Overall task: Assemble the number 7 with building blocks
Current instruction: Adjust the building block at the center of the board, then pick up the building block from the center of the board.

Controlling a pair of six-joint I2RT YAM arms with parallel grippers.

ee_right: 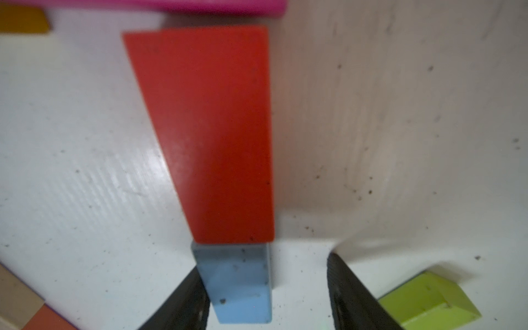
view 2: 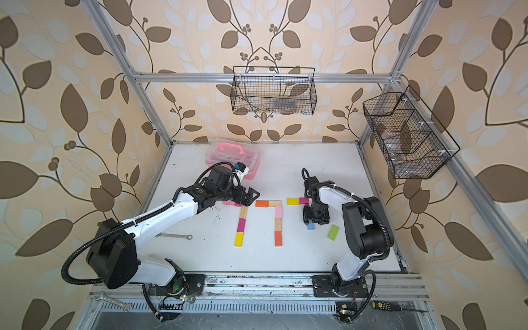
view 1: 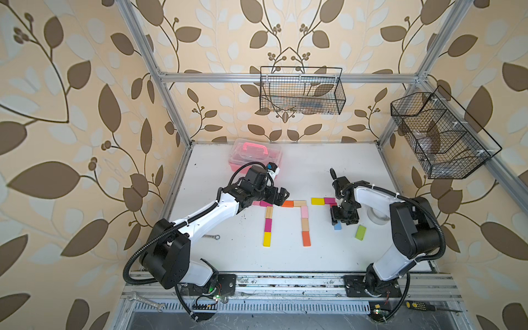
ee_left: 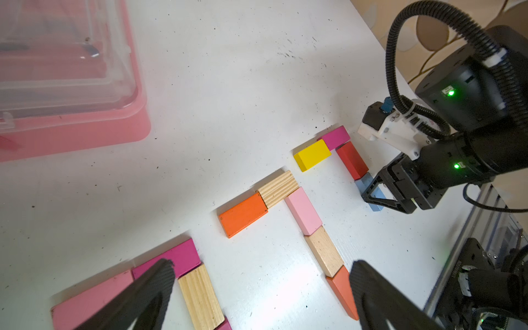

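Note:
Three figures of building blocks lie side by side on the white table point(view 1: 300, 171). The rightmost has a yellow block point(view 1: 317, 201) and a magenta block point(view 1: 330, 200) as its bar. Under them come a red block point(ee_right: 211, 137) and a blue block point(ee_right: 240, 285), end to end. My right gripper point(ee_right: 264, 268) stands open astride the blue block: one finger touches its side, the other is a gap away. A green block point(view 1: 360, 232) lies loose beside it. My left gripper point(ee_left: 261, 264) hangs open above the leftmost figure's corner, holding nothing. The middle number 7 point(view 1: 304, 212) has five blocks.
A pink clear-lidded case point(view 1: 254, 155) sits at the back left. A small wrench point(view 1: 211, 237) lies by the left arm, and a white tape roll point(view 1: 377, 217) sits under the right arm. Wire baskets point(view 1: 303, 91) hang on the back and right walls.

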